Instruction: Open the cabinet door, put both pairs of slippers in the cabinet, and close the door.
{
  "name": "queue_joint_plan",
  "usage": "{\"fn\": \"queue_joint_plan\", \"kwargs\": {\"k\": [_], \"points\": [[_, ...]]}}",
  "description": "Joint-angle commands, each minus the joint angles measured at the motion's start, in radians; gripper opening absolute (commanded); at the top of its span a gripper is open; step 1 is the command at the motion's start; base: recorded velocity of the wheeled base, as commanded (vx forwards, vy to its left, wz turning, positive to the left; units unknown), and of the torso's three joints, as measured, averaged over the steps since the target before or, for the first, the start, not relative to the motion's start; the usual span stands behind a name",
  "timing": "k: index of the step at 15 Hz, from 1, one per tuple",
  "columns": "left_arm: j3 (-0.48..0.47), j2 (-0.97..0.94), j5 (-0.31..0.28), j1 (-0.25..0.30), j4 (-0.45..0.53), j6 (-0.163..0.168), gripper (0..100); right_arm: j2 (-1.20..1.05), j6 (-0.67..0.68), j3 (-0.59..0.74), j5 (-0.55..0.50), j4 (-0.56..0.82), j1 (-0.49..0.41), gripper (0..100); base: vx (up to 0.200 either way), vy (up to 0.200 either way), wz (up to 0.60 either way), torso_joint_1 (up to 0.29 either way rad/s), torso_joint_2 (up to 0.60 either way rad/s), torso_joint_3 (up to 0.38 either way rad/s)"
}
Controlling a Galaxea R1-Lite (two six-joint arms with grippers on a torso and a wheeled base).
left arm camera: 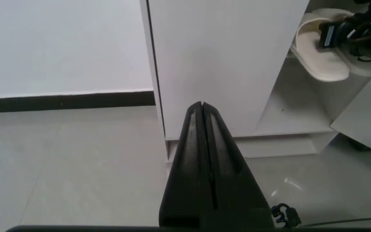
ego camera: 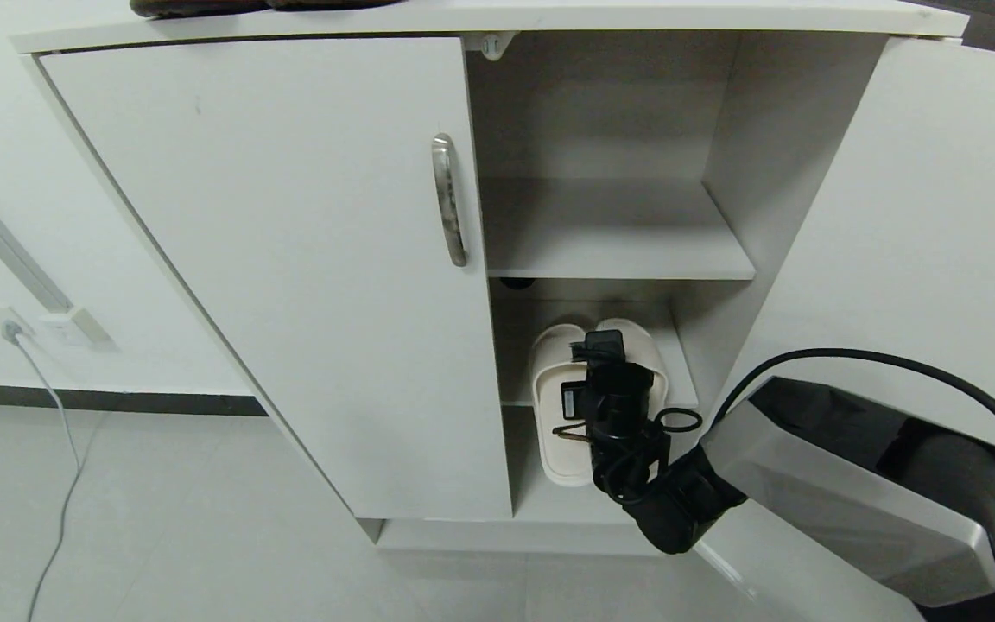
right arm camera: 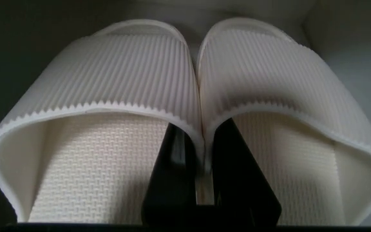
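The right gripper (right arm camera: 201, 180) sits inside the cabinet's (ego camera: 722, 17) uncovered right half. Its fingers (right arm camera: 172, 180) pinch the touching inner walls of a pair of slippers (right arm camera: 127, 84), with one finger inside each slipper and one slipper to either side. The toes lie beyond the fingertips, toward the back wall, over the lower shelf (ego camera: 683, 380); the heels overhang its front edge. The upper shelf (ego camera: 610, 233) is above the fingers. The closed door (ego camera: 290, 259), with its handle (ego camera: 449, 199), stands left of them, the open door (ego camera: 938, 216) right. A second pair of slippers (ego camera: 204, 7) lies on the cabinet's top, up and left. The left gripper (left arm camera: 201, 113), fingers together, hangs over the floor (left arm camera: 76, 167) before the closed door.
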Motion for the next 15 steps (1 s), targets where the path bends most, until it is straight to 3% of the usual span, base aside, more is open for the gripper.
{"fn": "queue_joint_plan", "kwargs": {"k": [1,5,15], "points": [[0.0,0.002,0.0,0.0,0.0,0.0,0,0.003,0.002,-0.031,0.01,0.028,-0.011,0,0.0,0.0,0.0,0.0,0.0,0.0],[0.0,0.002,0.0,0.001,0.0,0.0,0,0.006,0.086,-0.17,0.034,0.244,-0.028,0,0.0,0.0,0.0,0.0,0.0,0.0],[0.0,0.002,0.0,0.0,-0.001,0.0,0,0.11,0.099,-0.469,0.062,0.424,-0.083,0,0.0,0.0,0.0,0.0,0.0,0.0]]}}
